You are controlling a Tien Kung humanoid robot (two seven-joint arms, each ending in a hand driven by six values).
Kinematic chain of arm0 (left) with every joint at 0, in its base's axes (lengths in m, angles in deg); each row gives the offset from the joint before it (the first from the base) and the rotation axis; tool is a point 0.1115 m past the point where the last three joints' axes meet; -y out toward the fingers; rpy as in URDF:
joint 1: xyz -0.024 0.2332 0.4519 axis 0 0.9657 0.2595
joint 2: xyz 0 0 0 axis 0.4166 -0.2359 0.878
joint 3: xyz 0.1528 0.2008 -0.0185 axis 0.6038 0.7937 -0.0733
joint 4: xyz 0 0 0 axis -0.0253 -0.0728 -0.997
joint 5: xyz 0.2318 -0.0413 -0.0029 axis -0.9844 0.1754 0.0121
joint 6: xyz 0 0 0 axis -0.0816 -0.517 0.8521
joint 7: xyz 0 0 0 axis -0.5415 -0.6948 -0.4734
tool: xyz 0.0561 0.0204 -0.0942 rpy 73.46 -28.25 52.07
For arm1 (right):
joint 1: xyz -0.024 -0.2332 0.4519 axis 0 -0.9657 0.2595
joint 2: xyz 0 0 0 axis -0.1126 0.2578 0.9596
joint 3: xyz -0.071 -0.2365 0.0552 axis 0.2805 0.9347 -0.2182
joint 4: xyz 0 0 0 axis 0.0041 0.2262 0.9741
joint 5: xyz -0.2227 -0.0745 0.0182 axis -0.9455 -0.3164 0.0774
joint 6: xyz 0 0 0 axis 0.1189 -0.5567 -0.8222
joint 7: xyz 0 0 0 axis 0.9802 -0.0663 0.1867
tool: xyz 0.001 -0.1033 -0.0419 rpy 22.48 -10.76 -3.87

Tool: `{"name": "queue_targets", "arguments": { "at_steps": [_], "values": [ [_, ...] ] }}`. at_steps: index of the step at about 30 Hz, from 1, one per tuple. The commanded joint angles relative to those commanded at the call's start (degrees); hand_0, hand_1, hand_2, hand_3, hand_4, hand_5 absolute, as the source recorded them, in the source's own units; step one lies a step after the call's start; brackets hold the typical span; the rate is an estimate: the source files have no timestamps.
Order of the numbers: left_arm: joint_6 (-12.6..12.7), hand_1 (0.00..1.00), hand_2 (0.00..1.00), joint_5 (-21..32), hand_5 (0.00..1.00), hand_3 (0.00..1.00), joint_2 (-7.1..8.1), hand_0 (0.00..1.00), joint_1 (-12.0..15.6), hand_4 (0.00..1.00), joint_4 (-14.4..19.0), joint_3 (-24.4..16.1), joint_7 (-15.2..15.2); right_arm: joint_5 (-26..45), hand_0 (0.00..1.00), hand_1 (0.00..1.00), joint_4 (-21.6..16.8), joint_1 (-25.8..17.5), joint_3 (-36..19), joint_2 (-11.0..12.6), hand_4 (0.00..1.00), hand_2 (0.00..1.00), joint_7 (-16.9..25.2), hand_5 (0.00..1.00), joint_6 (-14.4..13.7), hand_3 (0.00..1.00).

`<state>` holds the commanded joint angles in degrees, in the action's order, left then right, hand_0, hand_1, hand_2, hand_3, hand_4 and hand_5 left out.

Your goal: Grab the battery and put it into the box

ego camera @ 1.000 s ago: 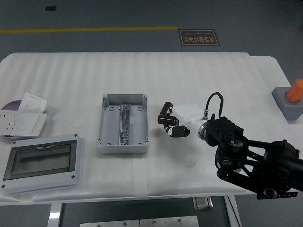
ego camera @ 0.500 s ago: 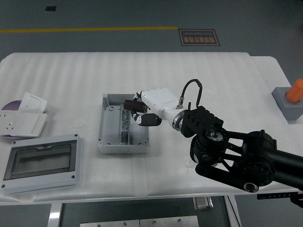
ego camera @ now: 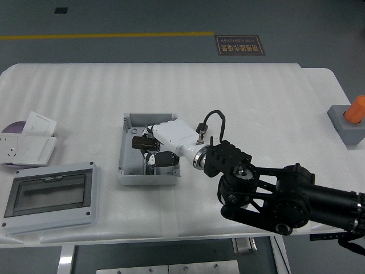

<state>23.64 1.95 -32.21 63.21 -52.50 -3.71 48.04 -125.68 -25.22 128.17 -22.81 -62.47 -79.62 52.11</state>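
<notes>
An open grey box (ego camera: 128, 165) sits left of the table's centre, with a metal rail running down its middle. My right hand (ego camera: 149, 149) reaches over the box from the right, its white back turned up. Its fingers are shut on a dark cylindrical battery (ego camera: 145, 142), which hangs over the box's middle, above the rail. Whether the battery touches the box floor cannot be seen. The hand hides much of the box's right half. My left hand is not in view.
A grey lid with a clear window (ego camera: 50, 196) lies at the near left. White socket plates (ego camera: 25, 147) and a purple disc (ego camera: 12, 128) rest at the left edge. A grey block holding an orange cylinder (ego camera: 356, 110) stands at the far right.
My right hand has carried the battery leftward, from the bare table right of the box to over the box's middle. The arm has stretched further across the table.
</notes>
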Motion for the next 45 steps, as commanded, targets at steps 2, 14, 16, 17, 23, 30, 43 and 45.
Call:
{"name": "queue_targets", "arguments": {
  "at_steps": [2,14,16,17,23,30,43,45],
  "values": [
    [-0.1,0.631,0.557,0.0,0.393,0.581,0.01,0.57,0.0,0.571,0.0,0.1,-0.1,0.5,0.859,0.842,0.2,-0.2,-0.3,0.1,0.674,0.894,0.4,0.412,0.1,0.997],
    [-0.5,0.631,0.55,-0.5,0.379,0.579,0.12,0.57,0.2,0.592,0.1,-0.1,-1.1,3.1,0.998,0.983,5.6,-2.6,-8.6,3.3,0.954,0.998,1.4,0.574,-1.6,0.998],
    [-0.5,0.632,0.546,-0.4,0.347,0.571,0.09,0.57,0.2,0.597,0.1,0.1,-1.0,3.8,0.998,0.988,7.7,-2.5,-9.3,4.1,0.99,0.998,1.4,0.597,-1.8,0.998],
    [-0.6,0.632,0.546,-0.2,0.347,0.571,0.08,0.57,0.1,0.597,0.1,0.2,-1.0,4.1,0.998,0.988,8.7,-2.3,-9.3,4.5,0.99,0.998,1.3,0.597,-1.9,0.998],
    [-0.6,0.633,0.543,0.2,0.322,0.569,-0.06,0.57,-0.1,0.596,0.1,0.5,-0.9,7.1,0.998,0.976,14.3,-1.0,-6.4,5.5,0.998,0.998,1.0,0.597,-0.9,0.998],
    [-0.7,0.632,0.542,0.3,0.319,0.571,-0.21,0.57,-0.3,0.599,0.1,0.7,-0.8,11.0,0.998,0.957,18.1,0.4,-2.7,3.9,0.993,0.998,0.8,0.588,0.6,0.998],
    [-0.6,0.632,0.537,-0.1,0.291,0.564,-0.48,0.569,-0.3,0.605,0.1,0.4,-0.8,14.4,0.998,0.932,23.4,1.6,0.6,1.2,0.988,0.98,2.2,0.587,-2.9,0.998],
    [-0.6,0.631,0.536,-0.1,0.271,0.567,-0.46,0.569,-0.3,0.592,0.1,0.4,-0.8,14.4,0.934,0.803,23.9,1.6,1.0,0.8,0.908,0.801,2.5,0.517,-3.6,0.928]
  ]
}}
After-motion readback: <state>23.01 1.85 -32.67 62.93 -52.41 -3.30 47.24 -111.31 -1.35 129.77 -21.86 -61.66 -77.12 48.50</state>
